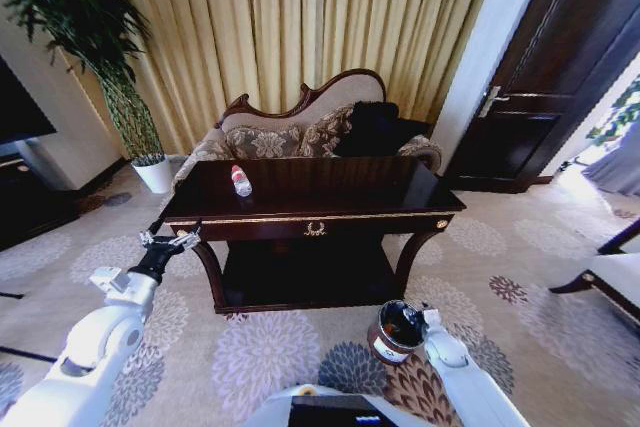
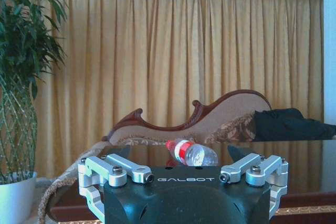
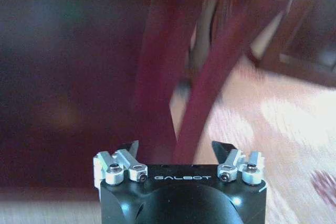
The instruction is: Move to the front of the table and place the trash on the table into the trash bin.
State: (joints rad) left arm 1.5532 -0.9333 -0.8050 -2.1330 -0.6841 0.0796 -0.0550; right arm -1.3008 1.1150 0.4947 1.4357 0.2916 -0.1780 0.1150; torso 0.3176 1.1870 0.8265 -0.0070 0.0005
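Robot facing the table (image 1: 330, 215). Bottle (image 1: 241, 180) lies upper left of centre on the surface, ungrasped. Left gripper (image 1: 168, 240), jaws apart, at the surface's left corner. Right gripper (image 1: 428, 319), jaws apart, beside the bin (image 1: 392, 333), lower centre. 0 items binned.

Your left arm (image 1: 100, 337) reached forward and up on the left side, elbow bent, wrist raised. Left gripper (image 1: 170, 240) was level and pointing ahead, fingers spread wide apart, nothing between them. In the left wrist view the same gripper (image 2: 181, 169) showed both silver finger linkages splayed outward. Your right arm (image 1: 460, 372) ran low on the right side, angled forward and down. Right gripper (image 1: 418, 319) sat near the floor; the head view didn't make its fingers clear. In the right wrist view the gripper (image 3: 178, 150) had its dark fingertips (image 3: 223, 149) parted, nothing held.
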